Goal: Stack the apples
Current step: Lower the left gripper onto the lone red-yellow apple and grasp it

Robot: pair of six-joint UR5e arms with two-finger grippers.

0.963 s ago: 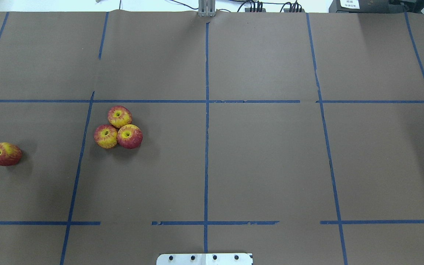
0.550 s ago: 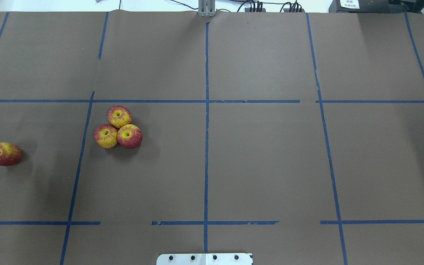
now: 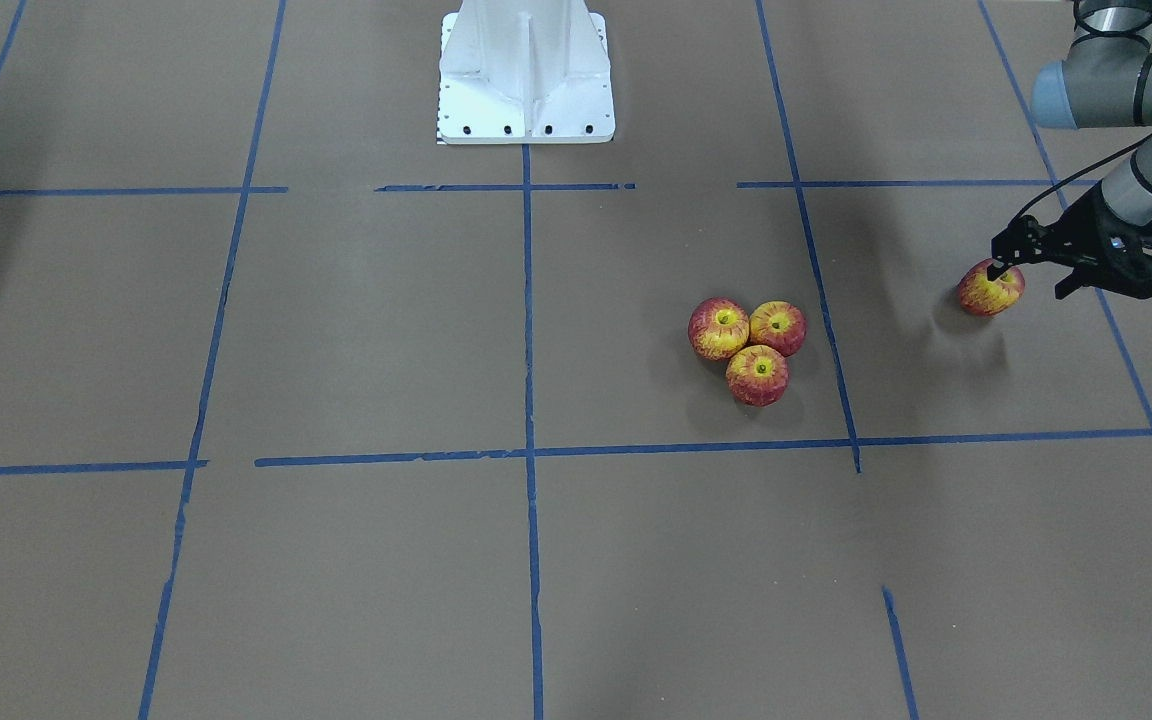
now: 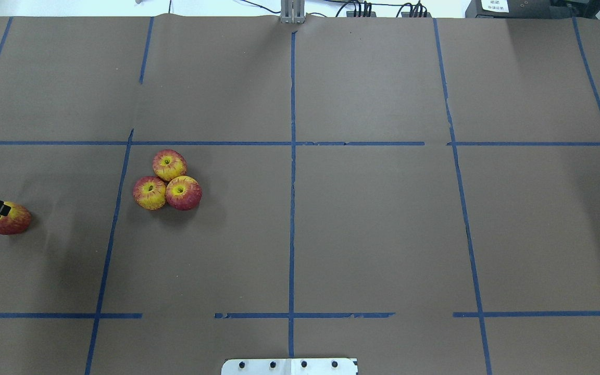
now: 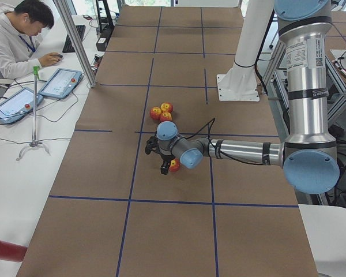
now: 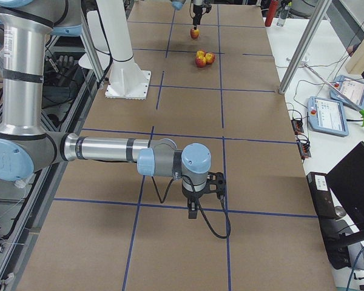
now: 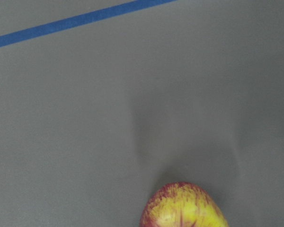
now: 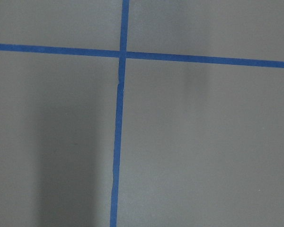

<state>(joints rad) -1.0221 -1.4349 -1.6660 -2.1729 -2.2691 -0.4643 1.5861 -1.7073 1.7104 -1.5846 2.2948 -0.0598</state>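
Observation:
Three apples (image 4: 167,179) sit touching in a tight cluster left of the table's middle, stems up; they also show in the front view (image 3: 756,345). A fourth apple (image 4: 9,221) lies alone near the far left edge, tilted on its side. My left gripper (image 3: 1029,282) is open and low next to this lone apple (image 3: 990,290), with one fingertip (image 4: 2,210) over its top. The left wrist view shows only the top of this apple (image 7: 183,208) at its bottom edge. My right gripper (image 6: 197,206) hovers over bare table far from the apples; it is open.
The table is covered in brown paper (image 4: 373,219) with blue tape lines. The white robot base (image 3: 526,70) stands at the near middle edge. Operators' tablets (image 5: 60,83) lie on a side desk beyond the table.
My left gripper has come in from the left edge and moved right, so its finger is now over the lone apple. No apple has moved.

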